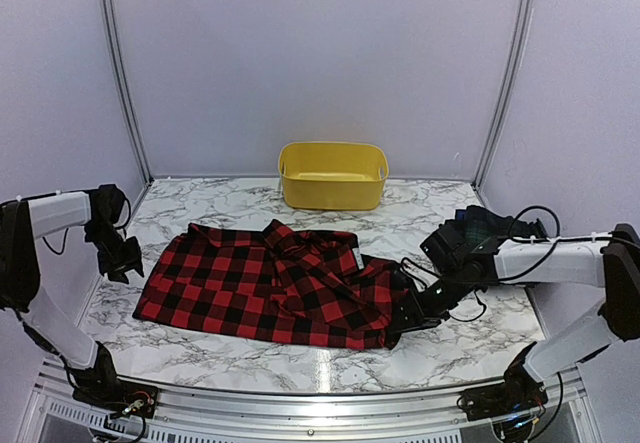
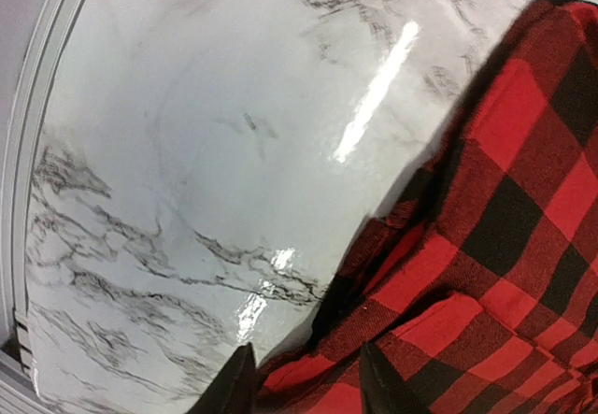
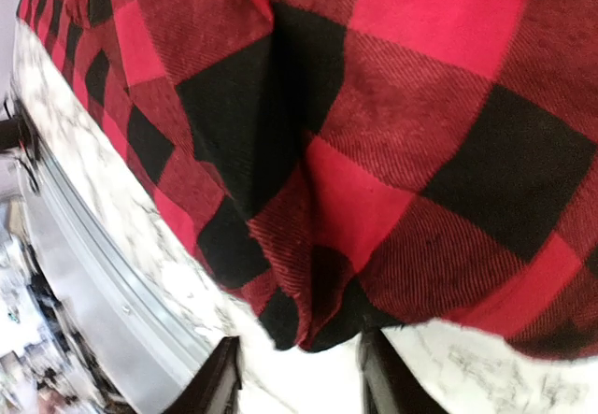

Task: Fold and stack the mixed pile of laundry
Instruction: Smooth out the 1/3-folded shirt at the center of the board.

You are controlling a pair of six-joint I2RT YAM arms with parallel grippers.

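the red-and-black checked garment lies spread across the middle of the marble desk, mostly flat, with a rumpled fold bunched up near its centre and right side. a dark tartan garment sits in a heap at the right of the desk, behind the right arm. the yellow tub stands at the far edge, well apart from both.

the left hand hovers by the garment's left edge, its fingers partly spread with nothing pinched between them. bare marble shows on one side and the hem on the other. the right hand is low at the garment's near right corner, fingers also standing apart. the corner's tip lies just in front of the gap, not gripped as far as i can see.

to my eye this is light, limp woven cloth. it will sag and drape from any point it is lifted by, and it will drag rather than slide cleanly over the glossy desk. it is not fragile, but a shallow pinch could take only the top layer where the cloth lies doubled. the best holds look like the corners and the hem at each end, one hand on each, pinched low against the desk. the bunched middle probably needs pulling taut before any fold will lie straight.
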